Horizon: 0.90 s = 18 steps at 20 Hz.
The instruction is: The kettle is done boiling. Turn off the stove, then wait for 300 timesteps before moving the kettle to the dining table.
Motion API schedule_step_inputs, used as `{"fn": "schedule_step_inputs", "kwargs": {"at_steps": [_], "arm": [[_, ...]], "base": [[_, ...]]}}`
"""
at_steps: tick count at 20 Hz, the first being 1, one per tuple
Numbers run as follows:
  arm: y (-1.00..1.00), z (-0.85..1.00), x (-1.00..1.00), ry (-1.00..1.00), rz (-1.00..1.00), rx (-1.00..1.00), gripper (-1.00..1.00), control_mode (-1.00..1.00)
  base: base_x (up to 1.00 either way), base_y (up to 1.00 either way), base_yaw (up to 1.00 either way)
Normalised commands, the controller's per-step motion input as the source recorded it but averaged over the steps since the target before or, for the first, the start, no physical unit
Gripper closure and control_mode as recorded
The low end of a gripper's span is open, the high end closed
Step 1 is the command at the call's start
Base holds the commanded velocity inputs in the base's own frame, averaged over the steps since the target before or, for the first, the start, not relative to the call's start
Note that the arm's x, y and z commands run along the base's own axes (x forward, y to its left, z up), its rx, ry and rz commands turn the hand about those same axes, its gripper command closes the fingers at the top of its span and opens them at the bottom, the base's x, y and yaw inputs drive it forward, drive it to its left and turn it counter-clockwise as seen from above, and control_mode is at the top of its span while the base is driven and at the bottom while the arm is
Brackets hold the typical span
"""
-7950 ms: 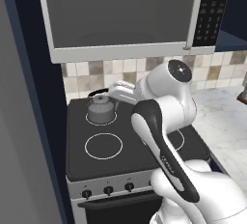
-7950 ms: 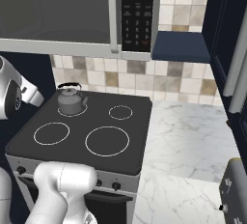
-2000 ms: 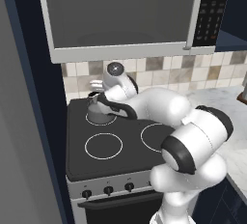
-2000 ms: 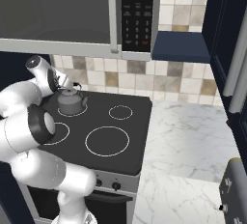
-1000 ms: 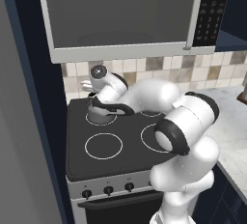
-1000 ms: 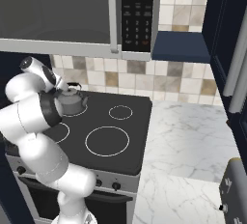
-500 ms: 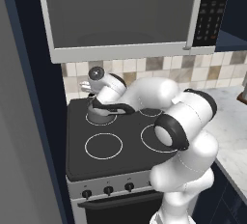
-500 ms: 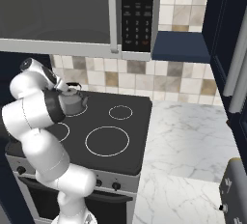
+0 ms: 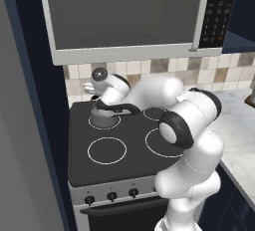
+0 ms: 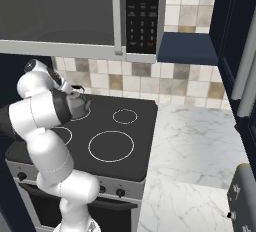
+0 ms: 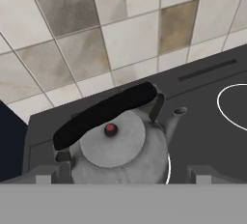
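Squat grey metal kettle [image 11: 118,153] on black glass stove [image 9: 129,150]: wide-open claw [image 11: 120,174] is poised over black handle; off-centre closure risks tipping it.

No legible text or labels

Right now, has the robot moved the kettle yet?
Not yet. The kettle sits on the stove's back left burner. The open end effector hangs just above its black handle, not gripping. Lifting it and carrying it to the dining table is left. Whether the stove is off, I cannot tell.
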Motion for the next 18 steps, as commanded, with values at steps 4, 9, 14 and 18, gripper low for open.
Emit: {"fn": "schedule_step_inputs", "kwargs": {"at_steps": [4, 9, 14, 18], "arm": [[0.0, -0.06, 0.18, 0.0, 0.0, 0.0, -1.0, -1.0], [0.0, -0.14, 0.24, 0.01, 0.0, 0.0, -1.0, -1.0], [0.0, -0.18, 0.21, 0.02, 0.0, 0.0, -1.0, -1.0], [0.0, -0.17, 0.21, 0.03, 0.0, 0.0, -1.0, -1.0]], "base": [[0.0, 0.0, 0.0], [0.0, 0.0, 0.0], [0.0, 0.0, 0.0], [0.0, 0.0, 0.0]]}}
